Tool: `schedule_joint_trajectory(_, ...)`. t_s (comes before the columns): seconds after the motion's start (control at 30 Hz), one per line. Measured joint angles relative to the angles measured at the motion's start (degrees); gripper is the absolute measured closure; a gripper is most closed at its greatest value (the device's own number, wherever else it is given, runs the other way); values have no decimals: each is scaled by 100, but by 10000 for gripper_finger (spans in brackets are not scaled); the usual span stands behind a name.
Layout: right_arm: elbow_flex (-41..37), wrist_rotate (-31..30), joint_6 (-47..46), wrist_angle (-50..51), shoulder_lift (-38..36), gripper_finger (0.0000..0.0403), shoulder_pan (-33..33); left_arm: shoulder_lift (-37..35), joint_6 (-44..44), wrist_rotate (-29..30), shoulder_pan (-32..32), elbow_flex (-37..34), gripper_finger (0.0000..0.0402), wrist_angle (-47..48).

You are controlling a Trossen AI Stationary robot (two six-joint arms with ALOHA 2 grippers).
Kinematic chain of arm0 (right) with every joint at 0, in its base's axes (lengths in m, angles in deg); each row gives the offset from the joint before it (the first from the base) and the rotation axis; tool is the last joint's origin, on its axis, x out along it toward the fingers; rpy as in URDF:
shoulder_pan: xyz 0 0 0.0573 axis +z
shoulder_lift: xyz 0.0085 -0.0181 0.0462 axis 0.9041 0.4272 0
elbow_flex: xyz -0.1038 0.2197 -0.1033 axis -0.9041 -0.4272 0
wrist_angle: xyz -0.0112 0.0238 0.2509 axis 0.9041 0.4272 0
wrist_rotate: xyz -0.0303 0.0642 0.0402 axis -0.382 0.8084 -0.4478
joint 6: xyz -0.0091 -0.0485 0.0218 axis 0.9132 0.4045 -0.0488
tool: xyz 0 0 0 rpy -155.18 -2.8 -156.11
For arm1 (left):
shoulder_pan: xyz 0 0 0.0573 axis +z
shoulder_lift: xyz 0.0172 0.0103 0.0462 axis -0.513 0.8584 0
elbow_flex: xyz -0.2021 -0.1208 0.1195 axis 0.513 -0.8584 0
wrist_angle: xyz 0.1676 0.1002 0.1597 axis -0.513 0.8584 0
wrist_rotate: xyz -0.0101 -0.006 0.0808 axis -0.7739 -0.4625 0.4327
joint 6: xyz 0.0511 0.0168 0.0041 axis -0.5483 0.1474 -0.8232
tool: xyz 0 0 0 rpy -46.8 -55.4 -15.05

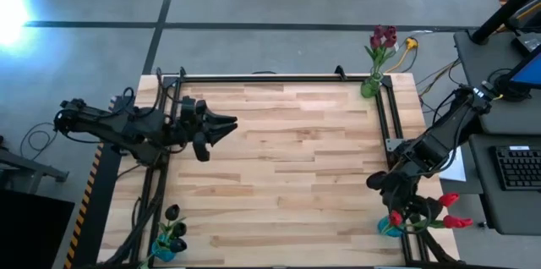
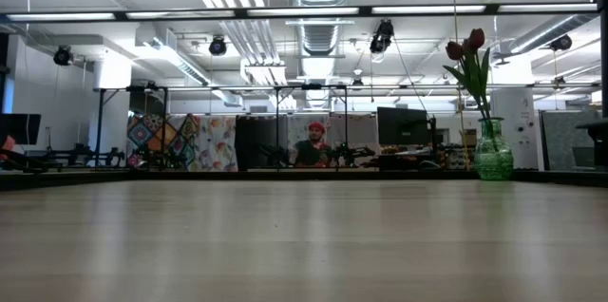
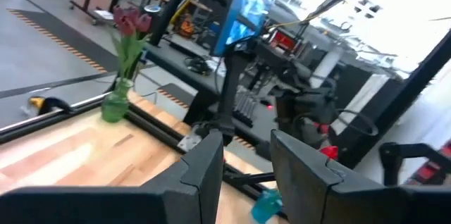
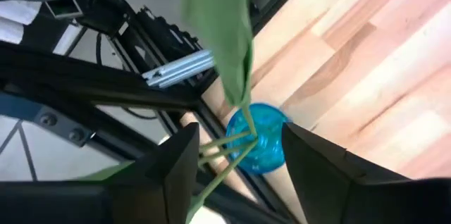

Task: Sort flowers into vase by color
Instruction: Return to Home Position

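My right gripper [image 1: 391, 194] hangs open above the blue vase [image 1: 388, 226] at the table's near right corner. That vase holds red flowers [image 1: 449, 200] leaning out to the right. In the right wrist view the blue vase [image 4: 258, 146] and its green stems [image 4: 224, 160] show between the open fingers of my right gripper [image 4: 239, 175], and a leaf [image 4: 225, 34] hangs in front. My left gripper [image 1: 228, 123] moves, partly open, over the table's left part. A green vase [image 1: 370, 88] at the far right corner holds maroon flowers [image 1: 383, 37]. Another blue vase [image 1: 165, 248] at the near left corner holds near-black flowers [image 1: 172, 214].
A black metal frame [image 1: 279, 77] runs along the table's far, left and right edges. The wide middle of the wooden table [image 1: 287, 159] is bare. A keyboard [image 1: 517, 167] and a desk lie beyond the right edge. In the low view a person [image 2: 312, 145] sits far behind the table.
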State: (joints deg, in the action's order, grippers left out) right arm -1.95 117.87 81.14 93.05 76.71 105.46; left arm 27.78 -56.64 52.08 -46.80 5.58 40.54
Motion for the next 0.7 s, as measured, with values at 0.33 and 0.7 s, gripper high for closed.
schedule_joint_trajectory(0.33,388,-4,-309,873,-4,178,0,411,58,-1083,795,-2,308,-54)
schedule_joint_trajectory(0.7,464,-13,-661,1399,-8,152,0,600,-560,-1708,1387,-4,325,-703)
